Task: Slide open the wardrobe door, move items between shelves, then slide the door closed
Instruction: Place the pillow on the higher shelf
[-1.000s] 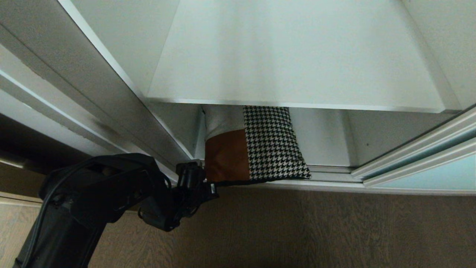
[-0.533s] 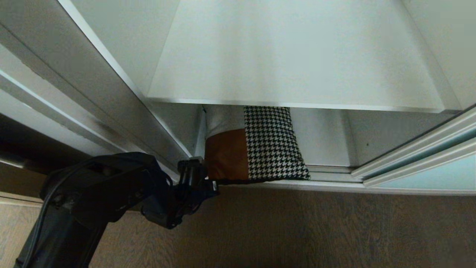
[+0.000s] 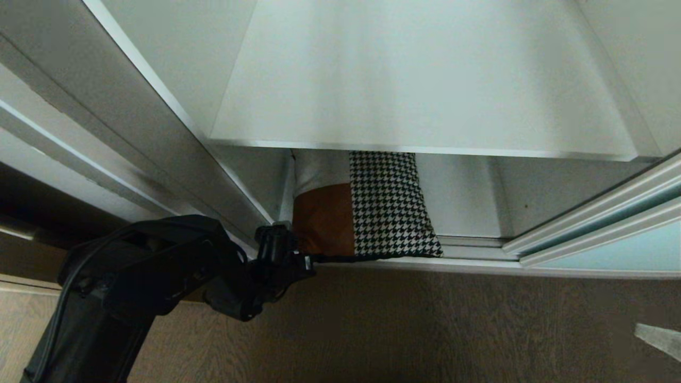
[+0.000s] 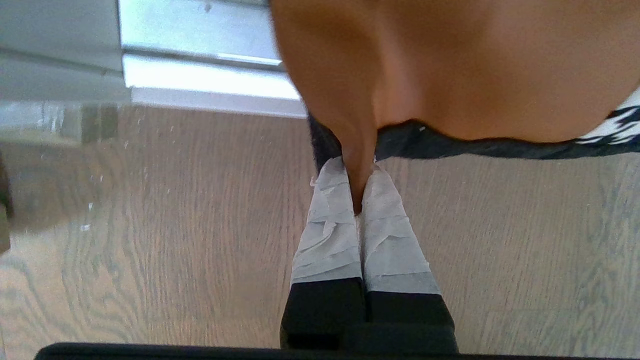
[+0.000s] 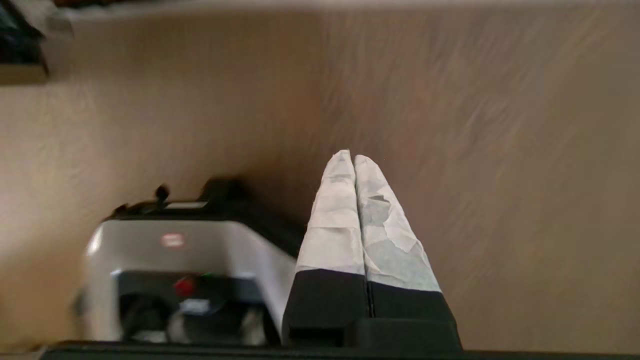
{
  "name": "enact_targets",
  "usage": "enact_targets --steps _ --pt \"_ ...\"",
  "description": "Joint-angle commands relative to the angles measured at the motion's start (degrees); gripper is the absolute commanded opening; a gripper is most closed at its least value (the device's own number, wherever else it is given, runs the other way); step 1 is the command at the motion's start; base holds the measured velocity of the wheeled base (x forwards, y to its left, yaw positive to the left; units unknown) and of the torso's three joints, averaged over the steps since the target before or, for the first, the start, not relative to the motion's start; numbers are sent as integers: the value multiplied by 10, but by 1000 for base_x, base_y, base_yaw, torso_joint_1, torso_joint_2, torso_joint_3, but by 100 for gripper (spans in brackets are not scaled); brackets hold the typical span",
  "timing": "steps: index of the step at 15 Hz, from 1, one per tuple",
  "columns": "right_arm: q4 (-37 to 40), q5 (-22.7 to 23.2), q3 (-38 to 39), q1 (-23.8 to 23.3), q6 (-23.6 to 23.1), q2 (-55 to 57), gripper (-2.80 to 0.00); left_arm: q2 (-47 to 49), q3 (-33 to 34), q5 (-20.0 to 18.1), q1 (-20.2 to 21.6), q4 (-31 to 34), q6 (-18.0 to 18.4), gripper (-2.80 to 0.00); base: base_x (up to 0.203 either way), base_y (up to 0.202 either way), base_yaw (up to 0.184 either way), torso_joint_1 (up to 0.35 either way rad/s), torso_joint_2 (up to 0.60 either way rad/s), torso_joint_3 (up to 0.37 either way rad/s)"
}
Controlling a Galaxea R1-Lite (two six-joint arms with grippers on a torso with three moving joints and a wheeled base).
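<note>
- Where the left gripper (image 4: 357,192) meets the cushion, its two taped fingers (image 4: 330,225) are pressed together on a pinch of rust-brown cloth at the cushion's near corner.
- That pinch belongs to the patchwork cushion, which lies on the wardrobe's bottom board, at the left of the compartment, just under the shelf above.
- The cushion shows a rust-brown piece (image 4: 450,65) on the left, a black-and-white houndstooth piece (image 3: 391,205) on the right and a black edge (image 4: 450,147) along the front, which hangs slightly past the floor track.
- In the head view the left gripper (image 3: 306,261) comes in from the lower left, level with the cushion's front corner, on its black arm (image 3: 133,276).
- The white shelf (image 3: 425,80) above spans the compartment and has nothing on it.
- The sliding wardrobe door (image 3: 612,250), pale aqua glass in a silver-white frame, stands off to the right, leaving the compartment open.
- The metal floor track (image 3: 473,250) runs along the front of the wardrobe; wood-grain floor (image 3: 452,330) lies before it.
- The right gripper (image 5: 354,160) hangs over the floor with its taped fingers (image 5: 335,220) pressed together on nothing, near the robot's white base (image 5: 190,260); a pale tip of it shows at the lower right of the head view (image 3: 657,338).
</note>
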Motion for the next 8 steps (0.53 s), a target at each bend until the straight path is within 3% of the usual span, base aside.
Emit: enact_targets --steps 1,4,8 --pt "-45 34 -13 -22 15 220 -280 -1 -5 1 -9 -2 5 -280 0 0 0 0 0 0" --pt "-172 102 -24 -66 17 432 -280 -5 -15 0 -19 3 4 -280 0 0 0 0 0 0" --pt "-401 154 -31 -96 -2 641 -280 -1 -50 0 -20 31 2 -280 0 0 0 0 0 0"
